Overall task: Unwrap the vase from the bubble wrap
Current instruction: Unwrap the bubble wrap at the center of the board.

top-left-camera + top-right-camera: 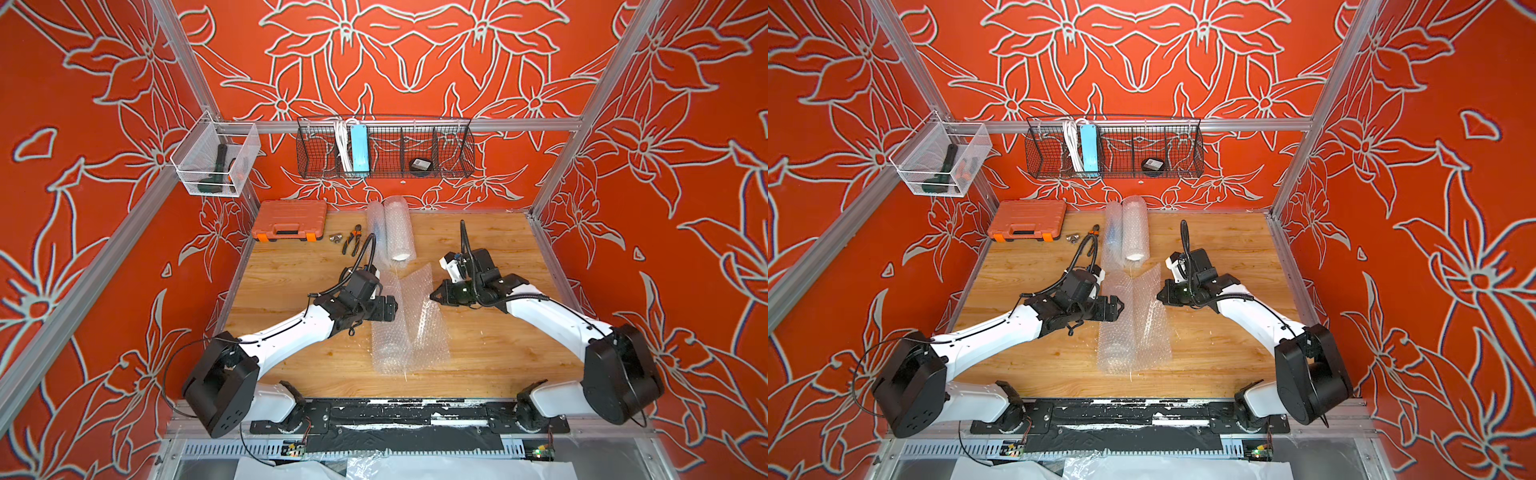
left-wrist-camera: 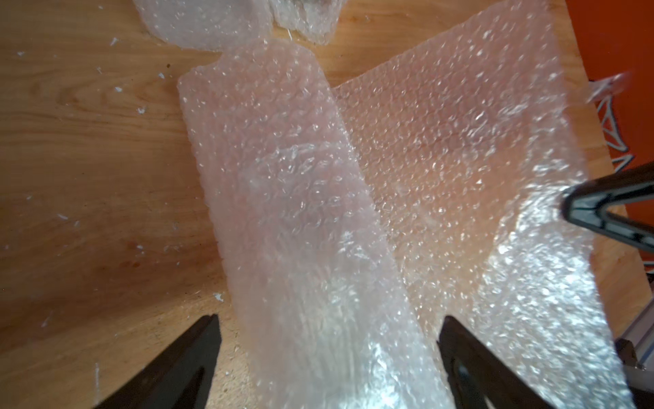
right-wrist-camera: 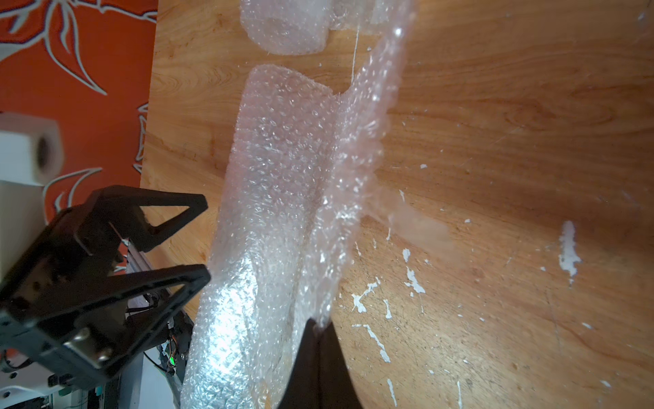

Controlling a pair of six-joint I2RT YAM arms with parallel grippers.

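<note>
The bubble wrap (image 1: pixel 399 328) (image 1: pixel 1129 328) lies mid-table, half unrolled. Its left part is still a rolled tube (image 2: pixel 293 198), and its right part is a loose flap (image 3: pixel 354 148) lifted off the wood. The vase is hidden. My right gripper (image 1: pixel 432 296) (image 1: pixel 1158 296) (image 3: pixel 320 324) is shut on the flap's edge, holding it up; it also shows in the left wrist view (image 2: pixel 566 202). My left gripper (image 1: pixel 392 309) (image 1: pixel 1119 307) (image 2: pixel 329 318) is open, one finger on each side of the rolled tube, with nothing gripped. It appears open in the right wrist view (image 3: pixel 205 240) too.
Two more bubble-wrap rolls (image 1: pixel 392 228) lie at the back centre, one with a white end. An orange tool case (image 1: pixel 289 220), pliers (image 1: pixel 352 239) and small metal bits sit back left. A black wire basket (image 1: pixel 384 149) and a white mesh basket (image 1: pixel 216 160) hang on the walls.
</note>
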